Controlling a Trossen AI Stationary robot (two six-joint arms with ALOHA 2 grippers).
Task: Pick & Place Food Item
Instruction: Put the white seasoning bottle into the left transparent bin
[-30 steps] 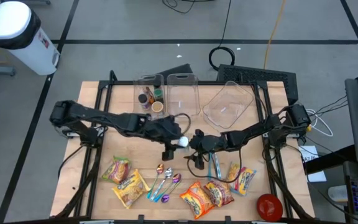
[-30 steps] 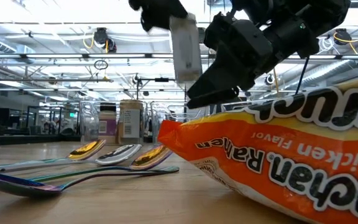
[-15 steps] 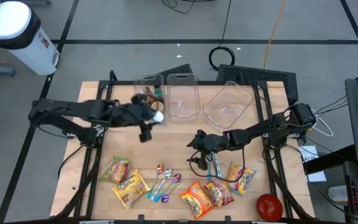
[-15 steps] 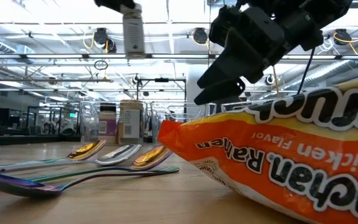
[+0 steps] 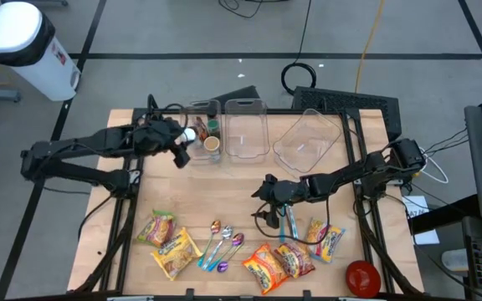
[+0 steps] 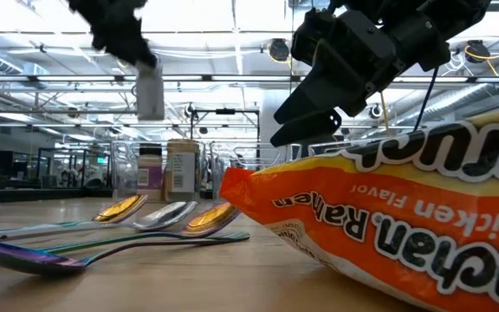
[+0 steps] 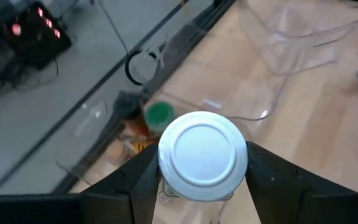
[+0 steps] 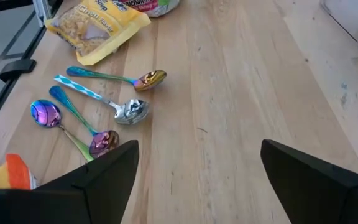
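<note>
My left gripper (image 5: 186,144) is shut on a jar with a white lid (image 5: 189,134) and holds it in the air over the leftmost clear container (image 5: 192,109) at the table's far edge. In the left wrist view the round lid (image 7: 202,155) sits between my two dark fingers, above a green-lidded jar (image 7: 159,114) standing in that container. The low view shows the jar (image 6: 150,91) hanging under the gripper. My right gripper (image 5: 264,209) hovers open over the table's middle, with nothing between its fingers (image 8: 123,171). My left gripper pinches the jar between its two fingers, one on each opposite side just under the white lid (image 7: 161,173). The fingers (image 7: 138,186) come from above, slanting down from the table's left. The jar hangs about upright, lifted clear of table and container.
Two more clear containers (image 5: 244,125) (image 5: 308,138) stand along the far edge. Several spoons (image 5: 223,244) and ramen packets (image 5: 174,251) (image 5: 279,261) lie near the front edge, with more packets (image 5: 325,238) and a red bowl-like thing at the right.
My left gripper has carried the jar from the table's middle, beside the right gripper, toward the far left. It now holds the jar above the leftmost container. It has turned on the way, and the jar has stayed clear of the table.
</note>
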